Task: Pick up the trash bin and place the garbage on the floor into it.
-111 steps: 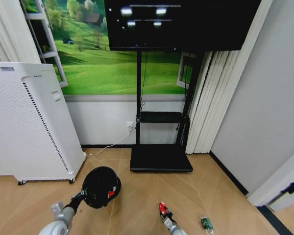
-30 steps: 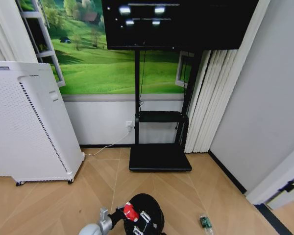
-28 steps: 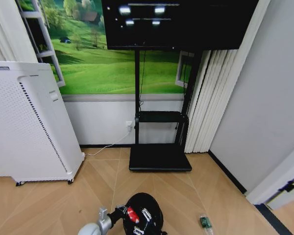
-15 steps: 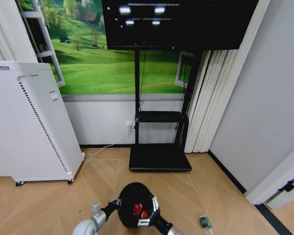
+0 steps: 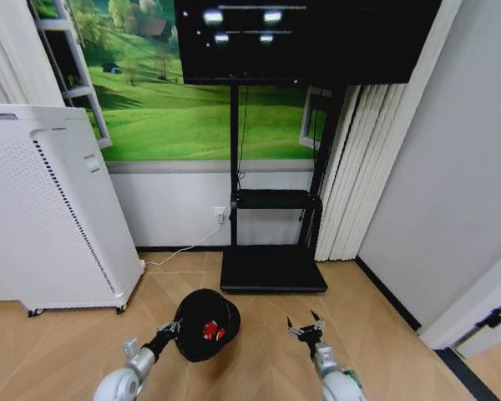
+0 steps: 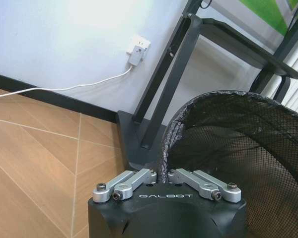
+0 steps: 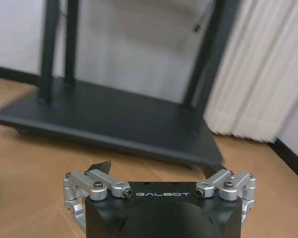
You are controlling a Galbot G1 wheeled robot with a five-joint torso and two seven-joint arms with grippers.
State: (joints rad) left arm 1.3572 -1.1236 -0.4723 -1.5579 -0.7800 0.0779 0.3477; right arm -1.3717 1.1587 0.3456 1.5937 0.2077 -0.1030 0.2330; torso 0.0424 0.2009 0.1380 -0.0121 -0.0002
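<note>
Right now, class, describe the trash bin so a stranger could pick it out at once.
Start at the black TV stand against the wall; above the wooden floor before its base, left of centre, is the trash bin. The left gripper holds it by the rim. It is small, round, black mesh with red litter inside, unlike the tall white perforated box beside it.

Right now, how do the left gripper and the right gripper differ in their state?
The left gripper is shut on the rim of the trash bin, while the right gripper is open and holds nothing. The left gripper carries the bin beside the stand's base; the right gripper hangs free above the bare floor. Both are held low in front of the robot.
</note>
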